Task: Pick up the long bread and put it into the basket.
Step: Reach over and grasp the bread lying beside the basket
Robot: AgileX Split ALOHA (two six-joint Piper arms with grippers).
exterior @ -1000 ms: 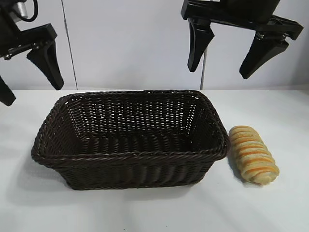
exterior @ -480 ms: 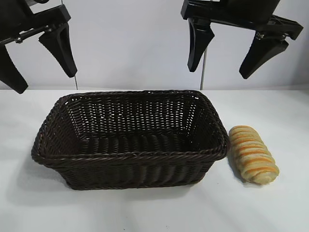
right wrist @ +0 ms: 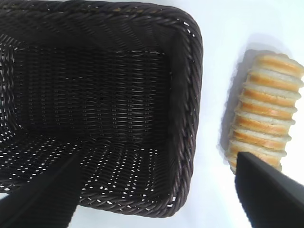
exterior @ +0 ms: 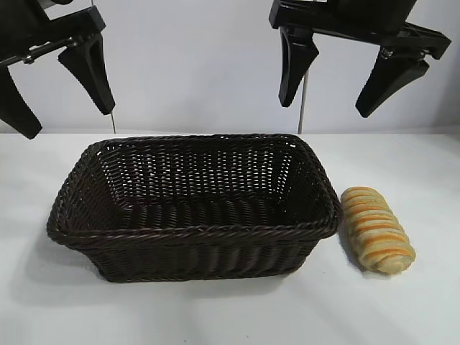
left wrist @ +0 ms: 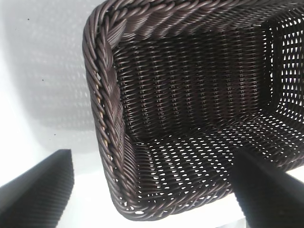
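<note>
The long bread [exterior: 376, 228], a ridged golden-tan loaf, lies on the white table just right of the basket [exterior: 192, 231]; it also shows in the right wrist view [right wrist: 265, 106]. The dark brown wicker basket is empty and also shows in the left wrist view [left wrist: 107, 118] and the right wrist view [right wrist: 187, 95]. My right gripper [exterior: 327, 104] hangs open high above the basket's right end and the bread. My left gripper [exterior: 68, 122] hangs open high above the basket's left end.
The white table [exterior: 402, 309] runs around the basket to a pale back wall. Thin vertical seams run down the wall behind the basket.
My left gripper rose and moved right a second ago, then held still. The right gripper, bread and basket have not moved.
</note>
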